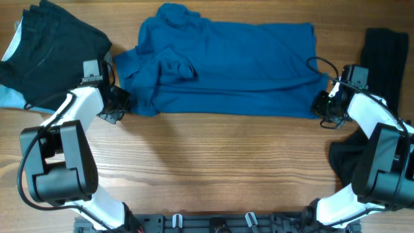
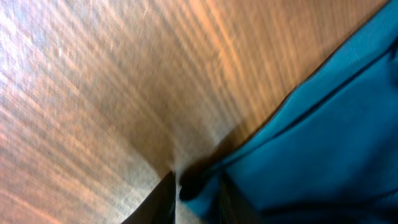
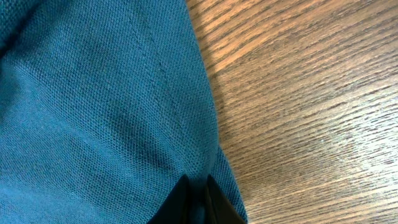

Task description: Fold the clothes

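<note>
The clothes here are chiefly a large deep-blue top (image 1: 226, 65), lying wrinkled in a long band across the back of the table. My left gripper (image 1: 118, 103) is at its near-left corner. In the left wrist view that corner of the blue top (image 2: 323, 143) lies between the fingers of the left gripper (image 2: 196, 199), which stand close together. Blur hides whether they pinch it. At the near-right corner, my right gripper (image 1: 321, 107) is shut on the cloth. Up close, the right gripper (image 3: 198, 196) pinches the hem of the blue top (image 3: 93, 112).
A black garment (image 1: 58, 45) lies bunched at the back left, with a pale blue piece (image 1: 10, 97) beside it. Another black garment (image 1: 388, 58) lies at the far right, and a dark one (image 1: 346, 162) lies by the right arm. Bare wooden table (image 1: 226, 162) fills the front.
</note>
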You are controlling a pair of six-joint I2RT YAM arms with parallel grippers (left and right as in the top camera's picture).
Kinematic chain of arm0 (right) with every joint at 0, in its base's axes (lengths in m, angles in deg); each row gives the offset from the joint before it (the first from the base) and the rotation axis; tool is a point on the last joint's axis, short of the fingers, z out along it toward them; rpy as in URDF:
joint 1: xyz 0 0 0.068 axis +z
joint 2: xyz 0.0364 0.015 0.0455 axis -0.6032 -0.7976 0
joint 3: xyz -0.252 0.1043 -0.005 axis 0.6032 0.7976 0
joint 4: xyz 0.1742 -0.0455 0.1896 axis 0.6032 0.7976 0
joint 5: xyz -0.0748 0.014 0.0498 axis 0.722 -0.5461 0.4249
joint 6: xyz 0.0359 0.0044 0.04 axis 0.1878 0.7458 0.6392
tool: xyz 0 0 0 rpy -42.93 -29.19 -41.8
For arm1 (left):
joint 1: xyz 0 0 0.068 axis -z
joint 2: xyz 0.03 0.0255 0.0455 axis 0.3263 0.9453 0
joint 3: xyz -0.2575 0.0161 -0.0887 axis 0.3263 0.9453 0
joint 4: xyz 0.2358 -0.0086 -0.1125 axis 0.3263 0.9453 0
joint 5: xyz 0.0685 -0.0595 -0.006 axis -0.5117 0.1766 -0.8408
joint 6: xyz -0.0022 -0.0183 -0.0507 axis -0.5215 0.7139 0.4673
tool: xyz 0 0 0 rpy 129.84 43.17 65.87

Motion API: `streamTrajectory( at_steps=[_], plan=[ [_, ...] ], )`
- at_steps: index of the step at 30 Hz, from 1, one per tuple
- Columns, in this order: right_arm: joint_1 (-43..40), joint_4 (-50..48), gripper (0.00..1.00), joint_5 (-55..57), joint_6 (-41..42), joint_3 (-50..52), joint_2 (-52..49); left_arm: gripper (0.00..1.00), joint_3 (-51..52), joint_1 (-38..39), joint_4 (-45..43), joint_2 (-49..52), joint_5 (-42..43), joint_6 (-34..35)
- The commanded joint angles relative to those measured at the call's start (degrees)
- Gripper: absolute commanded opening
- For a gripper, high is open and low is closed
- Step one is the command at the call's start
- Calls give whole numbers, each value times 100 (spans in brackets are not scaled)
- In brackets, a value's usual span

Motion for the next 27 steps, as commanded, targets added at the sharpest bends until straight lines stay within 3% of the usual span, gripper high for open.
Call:
streamTrajectory(
  at_steps=[1, 4, 7, 13, 17, 22, 25, 26, 27],
  plan=[
    [20, 70, 11, 42, -13, 149, -109, 18, 46, -11, -210, 107, -273, 9],
    [20, 66, 11, 42, -11, 149, -109, 8, 46, -11, -382, 107, -271, 9],
    [20, 61, 11, 39, -13, 149, -109, 8, 46, -9, -354, 107, -234, 9],
    [20, 50, 11, 42, -13, 149, -109, 42, 46, -9, 299, 107, -179, 7],
    [20, 37, 12, 39, -11, 149, -109, 43, 46, 48, 343, 107, -31, 9],
    [20, 61, 12, 37, -11, 149, -109, 43, 46, 372, -214, 363, -33, 11],
    [20, 63, 12, 39, -13, 149, -109, 35, 46, 400, -321, 483, -28, 15],
    [20, 61, 12, 37, -11, 149, -109, 28, 46, 400, -317, 481, -31, 9],
    [20, 59, 11, 39, -11, 149, -109, 13, 46, 391, -273, 481, -33, 9]
  ],
)
